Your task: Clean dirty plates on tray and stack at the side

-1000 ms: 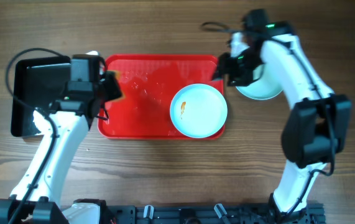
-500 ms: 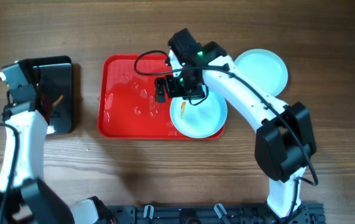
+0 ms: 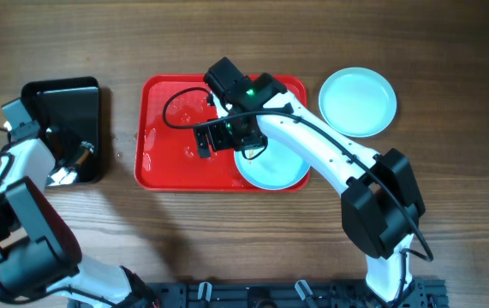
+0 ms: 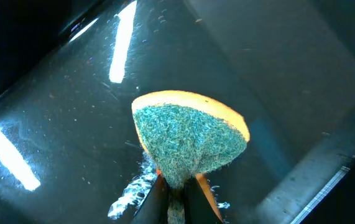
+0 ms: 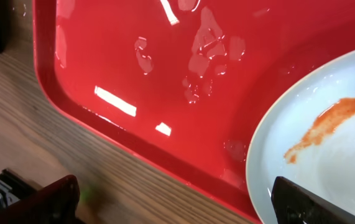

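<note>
The red tray (image 3: 167,150) lies mid-table, wet with droplets. A pale plate (image 3: 280,169) with an orange smear (image 5: 323,127) rests on the tray's right end, partly hidden under my right arm. Another plate (image 3: 358,101), with no smear showing, lies on the table right of the tray. My right gripper (image 3: 227,141) hovers open over the tray's middle, beside the smeared plate (image 5: 326,168); its fingers (image 5: 46,202) hold nothing. My left gripper (image 4: 176,190) is shut on a green-and-orange sponge (image 4: 189,140) above the black tray (image 4: 71,124).
The glossy black tray (image 3: 60,128) stands left of the red one, wet inside with some foam. Bare wooden table surrounds both trays. My right arm stretches across the red tray's right half.
My right arm swung from the side plate leftward over the red tray, and its jaws opened wide. My left arm carried the sponge from the red tray's left edge to the black tray.
</note>
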Robot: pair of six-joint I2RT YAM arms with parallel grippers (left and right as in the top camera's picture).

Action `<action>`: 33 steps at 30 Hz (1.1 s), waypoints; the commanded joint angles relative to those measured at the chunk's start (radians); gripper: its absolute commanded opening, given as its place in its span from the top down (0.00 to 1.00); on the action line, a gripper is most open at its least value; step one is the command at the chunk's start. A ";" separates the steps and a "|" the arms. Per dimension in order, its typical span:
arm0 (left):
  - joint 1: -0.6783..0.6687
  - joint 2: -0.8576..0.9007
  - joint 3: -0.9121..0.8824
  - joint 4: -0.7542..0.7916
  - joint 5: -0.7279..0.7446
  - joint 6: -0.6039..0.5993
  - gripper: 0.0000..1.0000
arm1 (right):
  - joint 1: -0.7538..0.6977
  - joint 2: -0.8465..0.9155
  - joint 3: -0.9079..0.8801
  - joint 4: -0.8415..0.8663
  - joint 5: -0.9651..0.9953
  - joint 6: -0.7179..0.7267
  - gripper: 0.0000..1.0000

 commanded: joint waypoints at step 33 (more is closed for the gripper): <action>0.381 0.112 0.005 0.061 1.028 0.002 0.96 | -0.001 -0.022 -0.004 -0.013 0.046 0.007 0.00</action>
